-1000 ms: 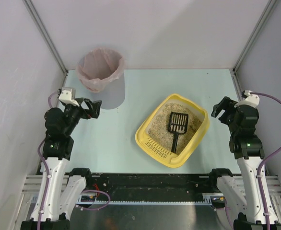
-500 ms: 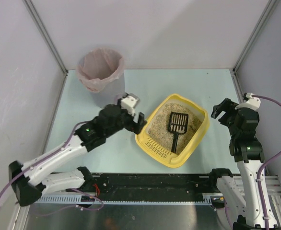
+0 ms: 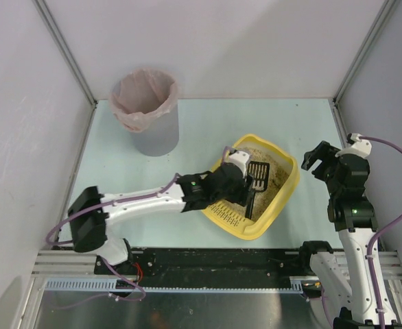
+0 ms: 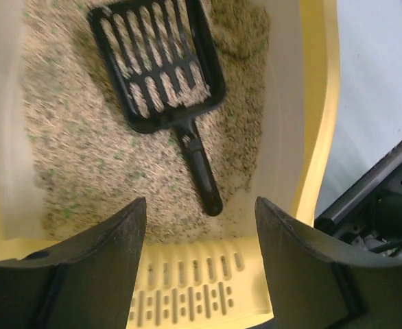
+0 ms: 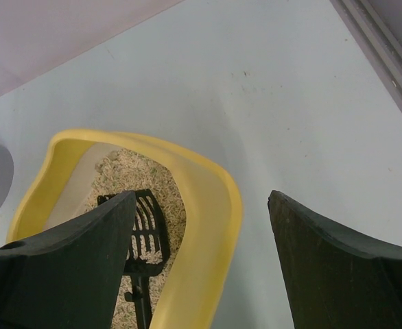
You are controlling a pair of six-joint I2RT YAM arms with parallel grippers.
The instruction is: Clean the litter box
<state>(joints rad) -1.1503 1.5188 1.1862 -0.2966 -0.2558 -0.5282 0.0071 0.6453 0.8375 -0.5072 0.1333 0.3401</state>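
Note:
The yellow litter box (image 3: 291,179) sits right of centre on the table, with beige litter and a slotted grille (image 3: 223,210) at its near end. A black slotted scoop (image 3: 256,175) lies on the litter, handle toward the grille. My left gripper (image 3: 244,188) is open and empty, hovering over the near-left part of the box. In the left wrist view its jaws (image 4: 201,274) straddle the grille (image 4: 187,288), with the scoop handle (image 4: 201,171) just ahead. My right gripper (image 3: 315,159) is open and empty, raised beside the box's right rim (image 5: 208,226). The scoop (image 5: 146,233) also shows in that view.
A grey bin with a pink liner (image 3: 146,110) stands at the back left. Metal frame posts (image 3: 64,48) and white walls close in the table on the left, right and back.
My left arm has swung from the left side of the table across to the litter box and now hangs over its near end. The right arm has barely moved.

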